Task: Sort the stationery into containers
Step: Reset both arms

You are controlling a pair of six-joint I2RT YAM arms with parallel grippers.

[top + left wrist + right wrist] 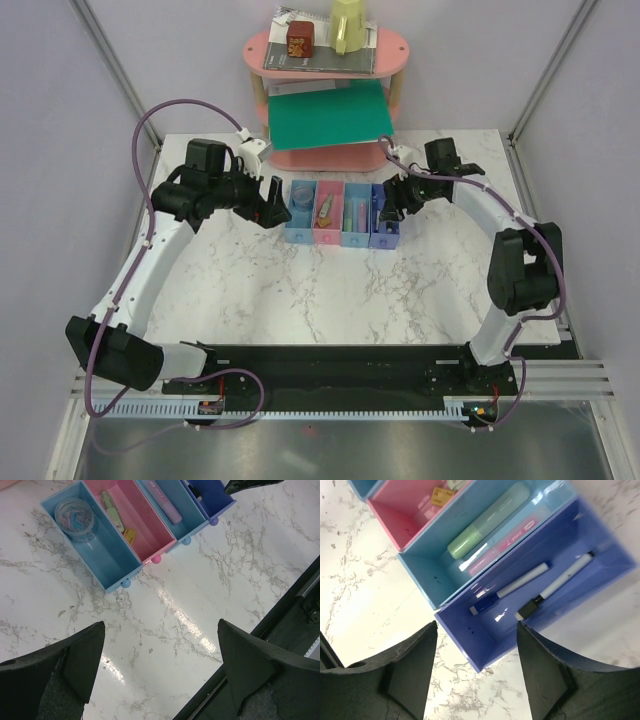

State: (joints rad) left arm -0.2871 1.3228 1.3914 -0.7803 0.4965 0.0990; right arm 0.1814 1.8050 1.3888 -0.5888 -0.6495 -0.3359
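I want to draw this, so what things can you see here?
trays: 4, light blue, pink, blue, violet-blue, in a row mid-table
small container: 1, clear, light blue tray
eraser: 1, tan, pink tray
small item: 1, yellow-green, pink tray, unclear what
green marker: 1, pale green, blue tray
pink marker: 1, pink, blue tray
pens: 2, white, one blue-tipped, one black-tipped, violet-blue tray
shelf: 1, pink, two tiers, table's far edge
folder: 1, green, lower tier
books: count unclear, grey, top tier
box: 1, reddish-brown, top tier
jug: 1, yellow, top tier
table: 1, white marble
left tool: 1, black, open, beside light blue tray
right tool: 1, black, open, by violet-blue tray
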